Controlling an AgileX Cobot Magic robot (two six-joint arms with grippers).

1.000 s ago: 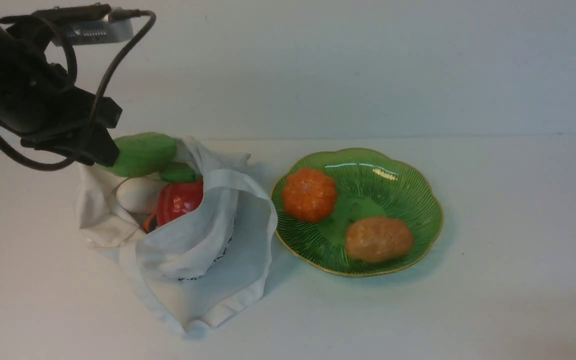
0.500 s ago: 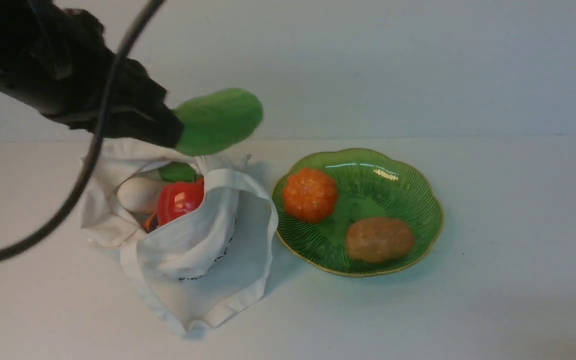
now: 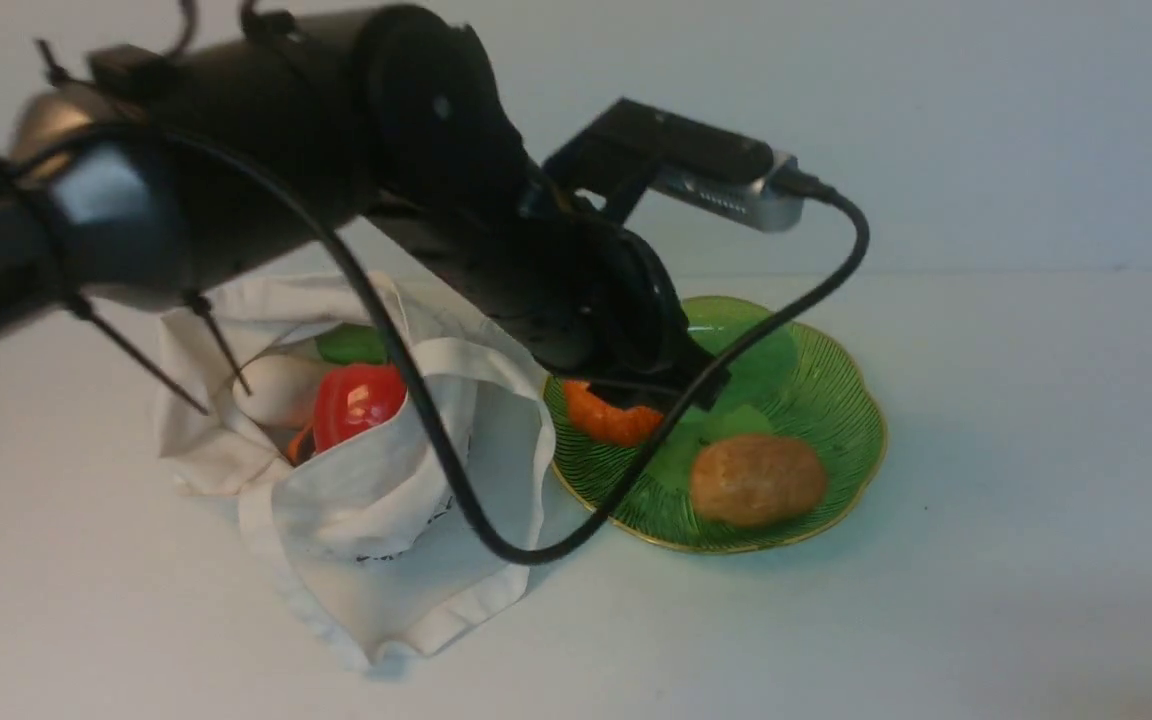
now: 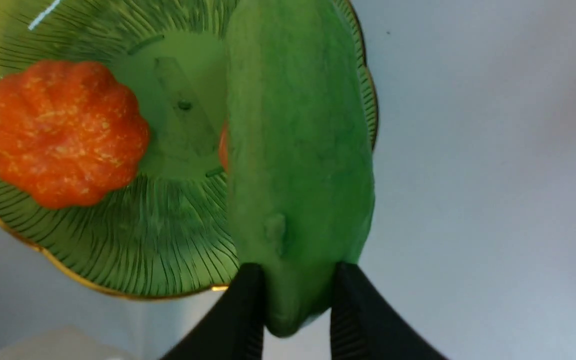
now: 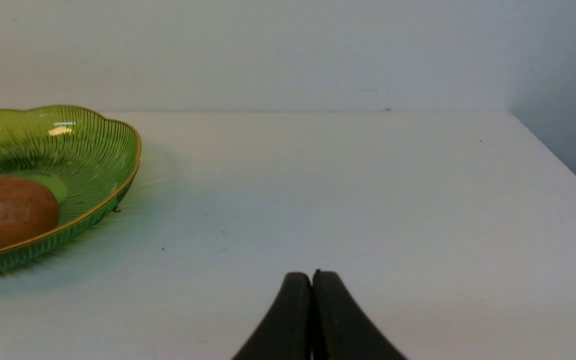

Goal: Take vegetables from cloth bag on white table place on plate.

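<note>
My left gripper (image 4: 298, 300) is shut on one end of the light green pod (image 4: 298, 150) and holds it over the green plate (image 4: 168, 240). In the front view the left arm reaches over the plate (image 3: 836, 400), and the pod (image 3: 766, 358) shows just past the gripper (image 3: 701, 385). The orange pumpkin (image 3: 616, 420), half hidden by the arm, and the brown potato (image 3: 756, 478) lie on the plate. The cloth bag (image 3: 406, 520) lies open on the left with the red pepper (image 3: 356, 400) and the white oval (image 3: 276, 385) inside. My right gripper (image 5: 312, 280) is shut and empty.
The white table (image 3: 1036, 500) stretches to the right of the plate. A dark green piece (image 3: 351, 343) shows at the back of the bag's mouth. The left arm's cable (image 3: 496, 540) hangs low over the bag and the plate's near rim. The table's right edge (image 5: 558, 155) shows in the right wrist view.
My left gripper has lifted the green pod out of the bag and carried it to the right, from above the bag to over the plate. The bag, pumpkin and potato have not moved.
</note>
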